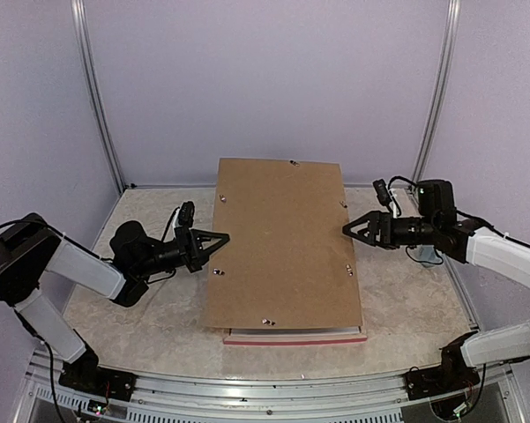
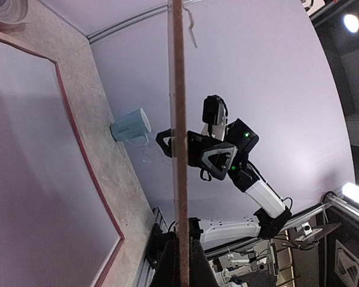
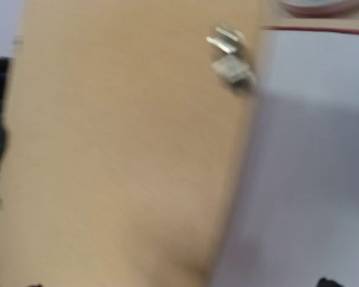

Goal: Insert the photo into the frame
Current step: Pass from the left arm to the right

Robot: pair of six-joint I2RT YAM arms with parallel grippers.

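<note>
The frame [image 1: 295, 337] lies flat on the table, its pink rim showing at the near edge and again in the left wrist view [image 2: 120, 240], where it borders a white surface. A brown backing board [image 1: 282, 242] hangs tilted above it and covers most of it. My left gripper [image 1: 213, 240] is shut on the board's left edge; the left wrist view shows the board [image 2: 179, 119] edge-on between its fingers [image 2: 167, 266]. At the board's right edge my right gripper [image 1: 348, 227] stands with its jaws spread. The photo is out of view.
A teal cup [image 2: 130, 125] stands on the table at the right, beside the right arm [image 1: 503, 251]. Small metal clips [image 3: 230, 57] sit along the board's edges. Purple walls and metal posts enclose the table on three sides.
</note>
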